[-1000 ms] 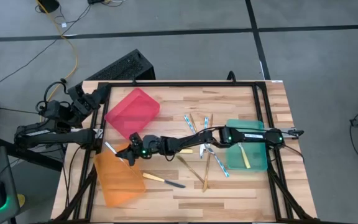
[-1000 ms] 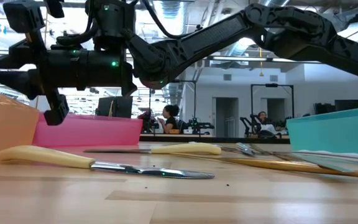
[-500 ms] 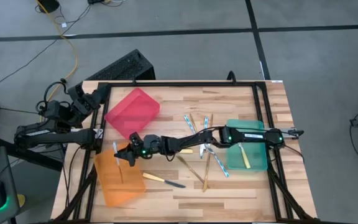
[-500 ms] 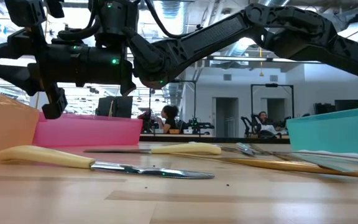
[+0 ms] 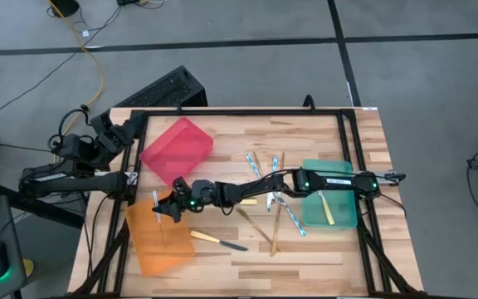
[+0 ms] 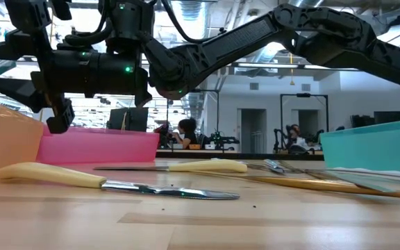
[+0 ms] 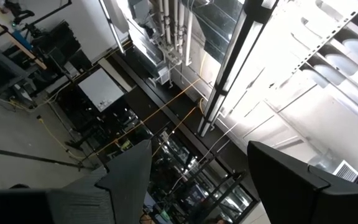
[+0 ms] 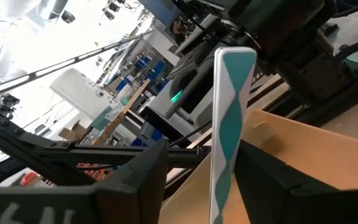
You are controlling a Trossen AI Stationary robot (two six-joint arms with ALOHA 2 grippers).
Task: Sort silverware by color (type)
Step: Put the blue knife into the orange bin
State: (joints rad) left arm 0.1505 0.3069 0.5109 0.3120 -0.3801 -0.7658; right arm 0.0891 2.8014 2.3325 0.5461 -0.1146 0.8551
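While sorting barely begun: silvery-blue piece slanted over orange bin, near left, loose between spread jaws of right gripper. Green bin, right: one yellow-handled piece. Red bin apparently bare. Left to sort: yellow-handled knife, central cluster, about seven. Bins: three. Left gripper wide, parked far left.

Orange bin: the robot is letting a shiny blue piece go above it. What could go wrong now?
1. The silvery-blue piece lies slanted in the open right end effector, near the orange bin's rim. It might tip and land outside.
2. The right arm stretches low across the loose silverware. Pulling back, it could perhaps knock pieces around.
3. The yellow-handled knife lies right beside the bin and could get bumped.
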